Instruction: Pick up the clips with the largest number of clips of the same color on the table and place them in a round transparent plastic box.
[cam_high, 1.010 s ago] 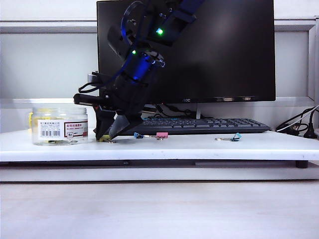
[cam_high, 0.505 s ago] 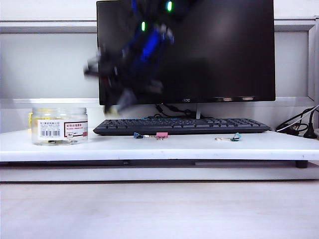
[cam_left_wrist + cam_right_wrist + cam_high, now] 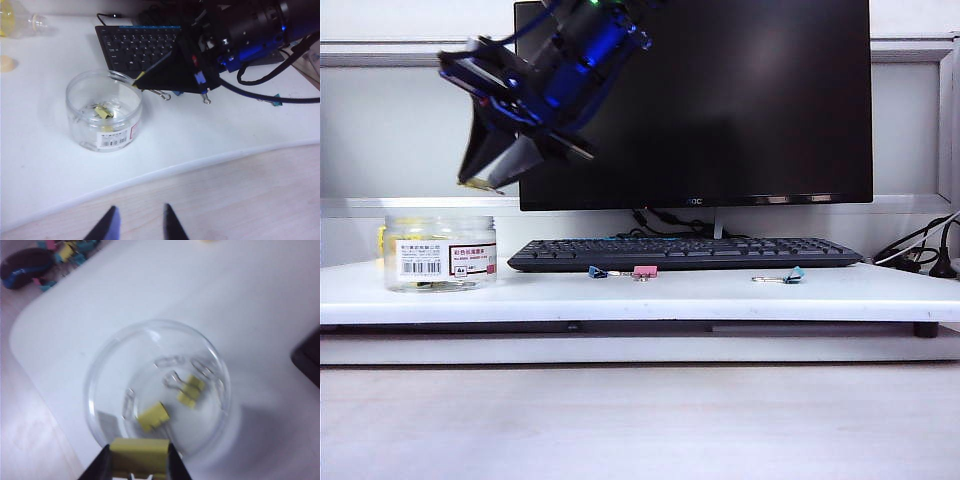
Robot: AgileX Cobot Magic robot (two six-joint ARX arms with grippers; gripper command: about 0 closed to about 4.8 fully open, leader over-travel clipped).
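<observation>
From the exterior view, the right claw [image 3: 480,183] hangs in the air above the round transparent plastic box [image 3: 440,252], and there's a sliver of yellow pinched at its tips: a yellow clip [image 3: 473,184]. The box stands on the white table [image 3: 650,300] at its left end, with a keyboard [image 3: 685,253] and a dark monitor [image 3: 740,100] behind. In front of the keyboard lie a blue clip [image 3: 597,272] and a pink clip [image 3: 644,271] close together, and a teal clip [image 3: 792,275] sits well apart to the right.

Over to the left wrist view: the left claw [image 3: 138,227] hovers off the table's front edge, jaws apart and nothing between them. The right arm's black fingers [image 3: 170,72] reach over the box's [image 3: 104,110] rim, yellow at the very tip.

And the right wrist view looks straight down into the open box [image 3: 157,395] (a little blurred, mind you). The right claw [image 3: 138,457] is clamped on the yellow clip [image 3: 139,455], just over the near rim. Inside the box, two more yellow clips [image 3: 172,407] lie on the bottom, wire handles splayed
</observation>
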